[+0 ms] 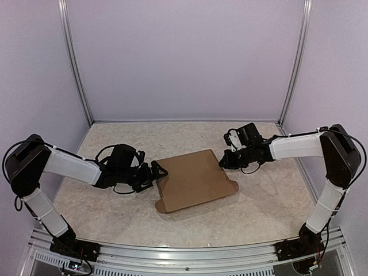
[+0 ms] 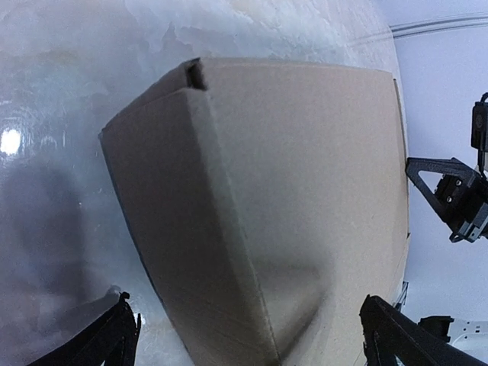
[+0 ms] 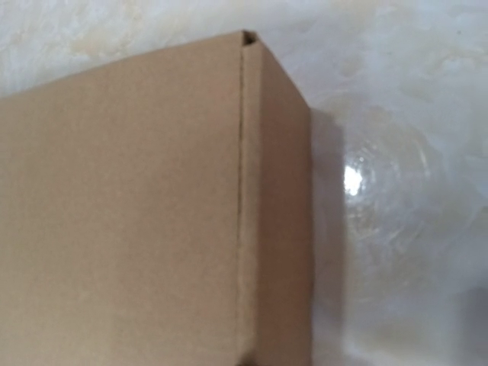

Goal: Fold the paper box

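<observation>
With the paper box (image 1: pixel 195 181) lying on the worktop (image 1: pixel 259 207), the left claw (image 1: pixel 158 171) spread wide at its left edge and the right claw (image 1: pixel 223 161) pressed together by its far corner, I reckon a lopsided shove could skid it.

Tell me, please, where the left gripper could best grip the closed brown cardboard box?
Probably its left end, from the left: the shallow brown cardboard box presents a low side wall to the open left gripper, whose fingers straddle that end.
</observation>
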Available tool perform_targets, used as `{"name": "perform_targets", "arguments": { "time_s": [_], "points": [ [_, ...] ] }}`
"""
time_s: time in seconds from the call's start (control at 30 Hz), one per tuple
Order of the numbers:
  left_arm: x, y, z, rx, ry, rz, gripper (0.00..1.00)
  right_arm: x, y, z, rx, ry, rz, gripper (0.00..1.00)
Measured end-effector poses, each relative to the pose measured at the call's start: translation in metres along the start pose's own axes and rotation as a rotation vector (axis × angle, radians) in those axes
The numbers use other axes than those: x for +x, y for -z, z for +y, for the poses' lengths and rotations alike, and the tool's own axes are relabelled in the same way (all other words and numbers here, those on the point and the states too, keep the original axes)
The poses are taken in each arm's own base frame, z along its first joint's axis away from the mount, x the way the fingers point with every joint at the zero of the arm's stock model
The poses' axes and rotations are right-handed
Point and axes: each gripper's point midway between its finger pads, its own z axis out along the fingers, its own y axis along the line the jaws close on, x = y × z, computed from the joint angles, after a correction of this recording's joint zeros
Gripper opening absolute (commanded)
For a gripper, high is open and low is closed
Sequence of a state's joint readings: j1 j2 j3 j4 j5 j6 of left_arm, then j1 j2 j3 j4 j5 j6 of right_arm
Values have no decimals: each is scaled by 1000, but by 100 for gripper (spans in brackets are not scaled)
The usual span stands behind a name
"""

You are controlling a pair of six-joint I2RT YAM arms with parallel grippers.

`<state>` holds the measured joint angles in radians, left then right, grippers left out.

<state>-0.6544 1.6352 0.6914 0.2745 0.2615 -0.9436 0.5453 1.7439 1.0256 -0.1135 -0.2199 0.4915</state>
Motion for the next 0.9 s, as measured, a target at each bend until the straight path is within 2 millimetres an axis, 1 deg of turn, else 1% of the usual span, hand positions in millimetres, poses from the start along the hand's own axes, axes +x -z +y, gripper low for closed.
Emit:
{"name": "perform_targets", "arguments": {
  "time_s": [0.17,0.6,0.9],
  "points": [
    [8,-7,8,8,38,30,99,1,2,-2,3,1,-10,0],
    [0,-22,-4,141,71,34,99,5,8,-8,-2,-2,-29,0],
    [2,-24,-8,182,74,52,99,6,12,-16,-17,-14,-51,0]
  ]
}}
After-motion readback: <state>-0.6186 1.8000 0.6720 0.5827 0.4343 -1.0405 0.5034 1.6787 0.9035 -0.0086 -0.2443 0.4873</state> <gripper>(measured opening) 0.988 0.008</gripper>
